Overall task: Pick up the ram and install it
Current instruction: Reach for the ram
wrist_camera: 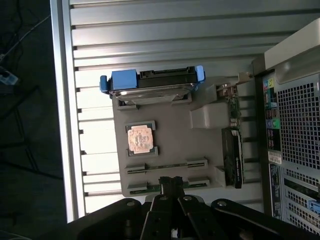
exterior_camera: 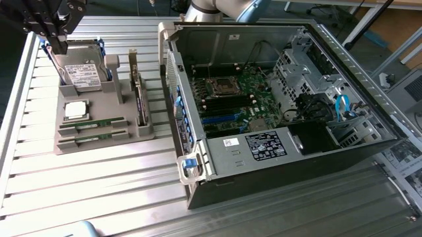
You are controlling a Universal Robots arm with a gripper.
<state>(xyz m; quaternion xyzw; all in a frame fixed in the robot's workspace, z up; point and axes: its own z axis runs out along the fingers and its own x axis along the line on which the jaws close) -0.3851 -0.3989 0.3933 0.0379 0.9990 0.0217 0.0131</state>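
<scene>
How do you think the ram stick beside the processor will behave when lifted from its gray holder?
The ram is a thin green board on edge, so probably stiff and light. Seated in slots of the gray holder, it may bind if pulled askew. Its narrow top edge offers little grip, so it could tilt.

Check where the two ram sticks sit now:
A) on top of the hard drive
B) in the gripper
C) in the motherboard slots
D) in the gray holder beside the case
D: both ram sticks lie in slots of the gray holder, and the shut gripper holds nothing.
</scene>
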